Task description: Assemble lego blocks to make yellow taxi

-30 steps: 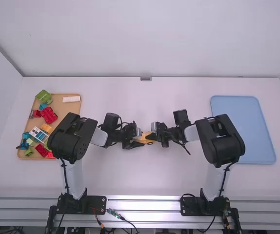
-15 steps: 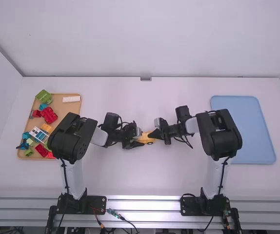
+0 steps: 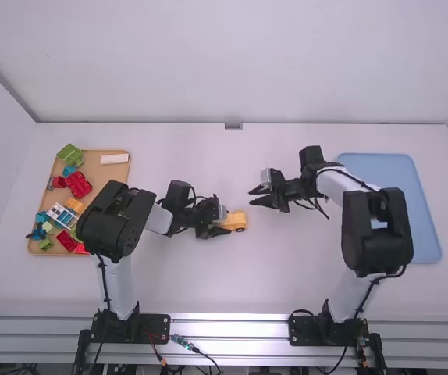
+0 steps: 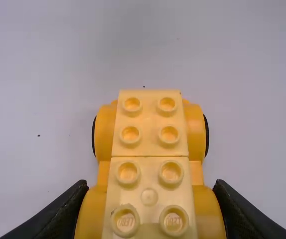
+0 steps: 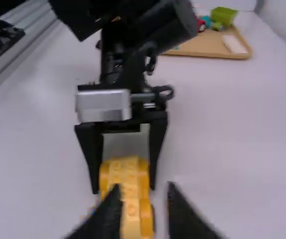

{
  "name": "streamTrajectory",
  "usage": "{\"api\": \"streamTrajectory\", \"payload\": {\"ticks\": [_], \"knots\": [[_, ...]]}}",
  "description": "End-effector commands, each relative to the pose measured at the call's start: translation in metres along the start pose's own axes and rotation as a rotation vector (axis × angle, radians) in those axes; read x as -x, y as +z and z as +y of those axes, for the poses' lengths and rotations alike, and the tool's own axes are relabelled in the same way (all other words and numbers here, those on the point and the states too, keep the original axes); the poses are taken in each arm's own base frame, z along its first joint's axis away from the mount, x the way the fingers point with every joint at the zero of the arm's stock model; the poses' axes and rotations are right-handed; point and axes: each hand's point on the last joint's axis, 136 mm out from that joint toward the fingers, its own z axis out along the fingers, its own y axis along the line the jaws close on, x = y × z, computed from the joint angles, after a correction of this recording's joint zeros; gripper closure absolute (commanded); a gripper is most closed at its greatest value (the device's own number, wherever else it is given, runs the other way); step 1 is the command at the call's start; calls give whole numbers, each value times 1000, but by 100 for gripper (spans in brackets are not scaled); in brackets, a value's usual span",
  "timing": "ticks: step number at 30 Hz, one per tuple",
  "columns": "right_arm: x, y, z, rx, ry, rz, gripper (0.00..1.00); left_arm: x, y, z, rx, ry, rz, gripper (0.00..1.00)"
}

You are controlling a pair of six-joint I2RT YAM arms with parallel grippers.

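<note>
Taxi (image 3: pixel 237 221): yellow wheeled car, upright at bench (image 3: pixel 208 281) level; 2 pale bricks (image 4: pixel 150 124) end to end on top, 8 studs visible.
Right gripper (image 3: pixel 251 195): at the taxi 0.5 s ago, now apart from it, beyond and to its right; fingers slightly open, apparently empty.
Meaning for assembly: right-hand work on the taxi seems finished for the moment, leaving that side free for the next step.
Left gripper (image 4: pixel 151 188): unmoved, fingers closed on both sides of the taxi, steadying it.
Right arm (image 3: pixel 376 234): elbow swung outward, well right of the taxi; forearm angled back toward it.
Left arm (image 3: pixel 115 226): bent, wrist reaching in from the taxi's left.
Wooden tray (image 3: pixel 103 178): well left of the taxi, holding loose blocks (image 3: pixel 78 184).
Blue tray (image 3: pixel 429 242): well right of the taxi.
</note>
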Motion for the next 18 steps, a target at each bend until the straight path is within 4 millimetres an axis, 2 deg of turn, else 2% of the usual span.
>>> {"api": "streamTrajectory", "payload": {"ticks": [1,2,3,6,7,8,11,14,18], "knots": [[2,-14,-12,-55,33,78,53,-58,3,0,81,-10,243,99],[-1,-21,-16,-87,79,108,20,-56,3,4,87,-5,243,98],[-5,-26,-20,-113,120,128,1,-54,4,5,87,-2,238,98],[-12,-29,-22,-150,195,164,1,-51,5,9,85,0,230,94],[-20,-29,-27,-191,261,190,1,-50,5,11,84,-5,237,88],[-22,-30,-29,-203,279,194,1,-50,5,12,83,-6,239,88],[-47,-34,-45,-340,441,254,1,-47,6,14,65,-9,240,88],[-69,-37,-56,-482,549,327,1,-41,8,4,-21,66,215,90],[-77,-30,-54,-504,550,370,1,-39,8,6,-40,56,227,87]]}}
